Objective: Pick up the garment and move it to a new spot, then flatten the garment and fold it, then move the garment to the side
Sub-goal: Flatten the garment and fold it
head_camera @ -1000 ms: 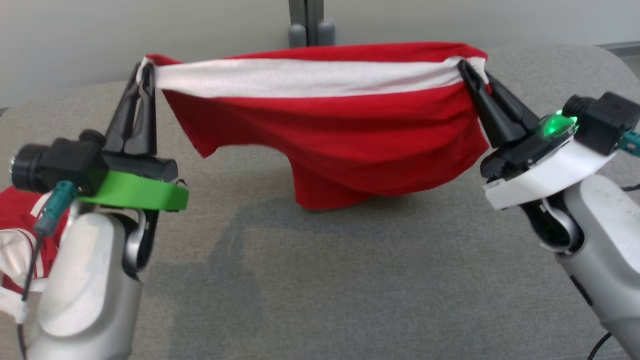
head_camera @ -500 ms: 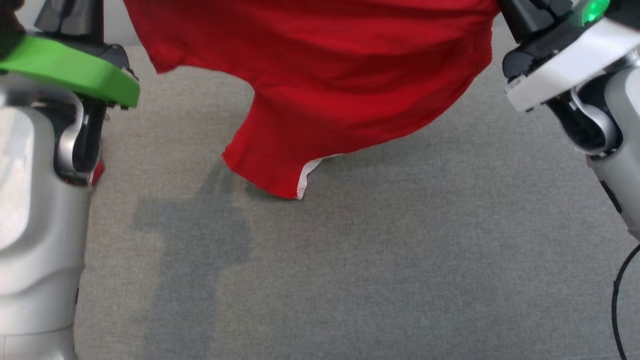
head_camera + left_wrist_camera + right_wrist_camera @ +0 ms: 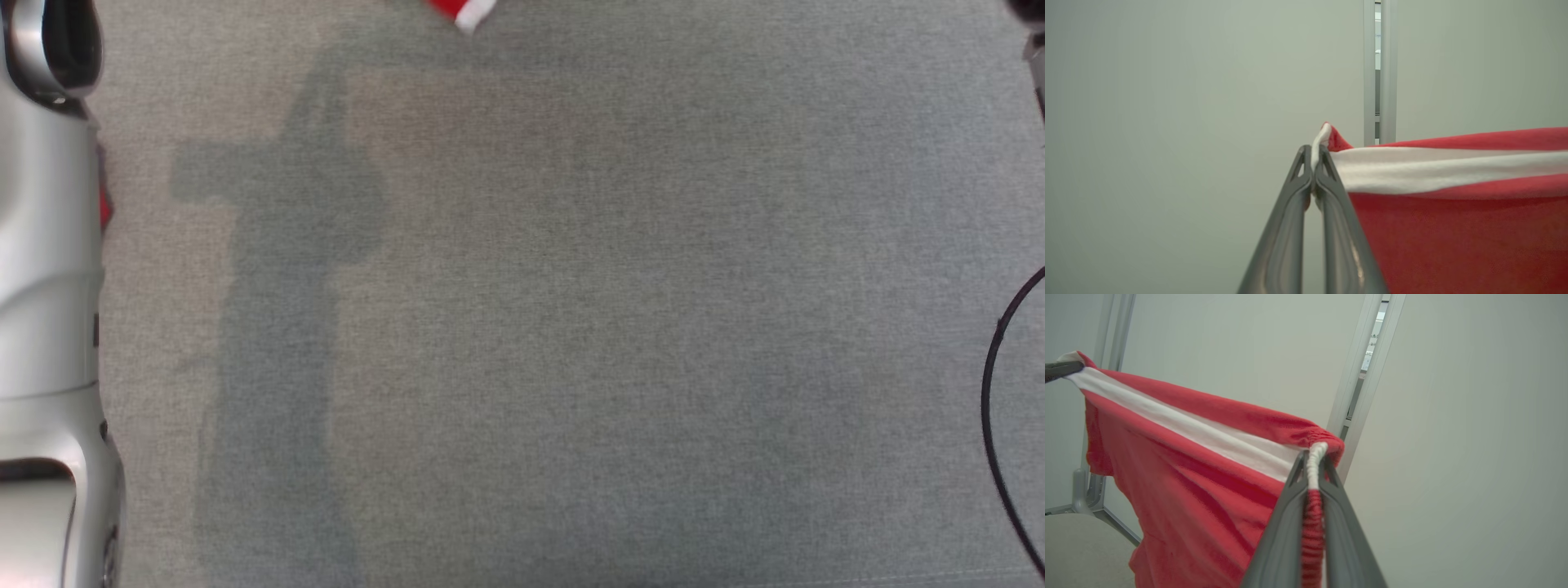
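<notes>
Head view is mostly the grey padded surface (image 3: 571, 343), with a pale forearm (image 3: 45, 286) running up the near left edge and a loop of black cable (image 3: 992, 392) on the right. At the far edge, a little red and white tip of the garment (image 3: 465, 11) pokes in, hanging over a shadow (image 3: 286, 245) on the padding.

Left wrist view has the left gripper (image 3: 1312, 157) pinched tight on the white band at one top corner. Right wrist view is the same deal: the right gripper (image 3: 1312, 457) is clamped flat on the band at the opposite corner. So the garment is up in the air, stretched between the two, red body hanging down. Further back are a plain wall (image 3: 1167, 102) and a metal post (image 3: 1380, 73).
</notes>
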### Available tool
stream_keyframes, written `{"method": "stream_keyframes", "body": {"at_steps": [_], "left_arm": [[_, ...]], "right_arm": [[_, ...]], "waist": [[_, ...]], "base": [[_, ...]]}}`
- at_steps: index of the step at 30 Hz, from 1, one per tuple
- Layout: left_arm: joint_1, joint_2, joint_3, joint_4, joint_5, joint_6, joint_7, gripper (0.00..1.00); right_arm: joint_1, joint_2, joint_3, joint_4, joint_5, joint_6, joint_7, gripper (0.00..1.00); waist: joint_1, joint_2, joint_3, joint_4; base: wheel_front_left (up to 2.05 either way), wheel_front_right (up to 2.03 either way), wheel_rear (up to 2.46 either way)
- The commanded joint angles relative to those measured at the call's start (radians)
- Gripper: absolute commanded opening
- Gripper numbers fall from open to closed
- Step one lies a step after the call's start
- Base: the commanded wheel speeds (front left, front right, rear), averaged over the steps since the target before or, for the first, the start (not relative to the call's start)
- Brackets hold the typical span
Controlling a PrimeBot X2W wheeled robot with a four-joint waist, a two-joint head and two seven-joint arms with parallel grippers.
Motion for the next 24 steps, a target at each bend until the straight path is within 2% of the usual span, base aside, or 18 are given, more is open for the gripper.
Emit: {"method": "stream_keyframes", "body": {"at_steps": [1,4,9,15,24], "left_arm": [[0.04,0.003,0.019,-0.015,0.005,-0.003,-0.009,0.0],[0.153,-0.017,0.072,-0.07,0.009,-0.004,-0.007,0.0],[0.468,-0.076,0.126,-0.135,0.045,-0.011,-0.008,0.0],[0.809,-0.142,0.155,-0.068,0.059,-0.018,-0.008,0.0],[1.091,-0.174,0.185,-0.071,0.063,-0.021,-0.008,0.0]], "right_arm": [[0.065,0.001,-0.011,-0.017,-0.02,-0.002,-0.003,0.0],[0.173,0.007,-0.04,-0.064,-0.024,-0.002,-0.004,0.0],[0.441,0.009,-0.018,-0.099,0.005,-0.002,-0.003,0.0],[0.743,0.033,-0.01,-0.113,0.069,-0.003,-0.003,0.0],[1.081,0.079,-0.016,-0.173,0.094,-0.003,-0.003,0.0]], "waist": [[-0.0001,0.0,-0.008,0.015],[-0.0001,0.0,-0.039,0.021],[-0.0001,0.0,-0.113,0.028],[-0.0001,0.0,-0.203,0.03],[-0.0001,0.0,-0.323,0.021]], "base": [[0.0,0.0,0.0],[0.0,0.0,0.0],[0.0,0.0,0.0],[0.0,0.0,0.0],[0.0,0.0,0.0]]}}
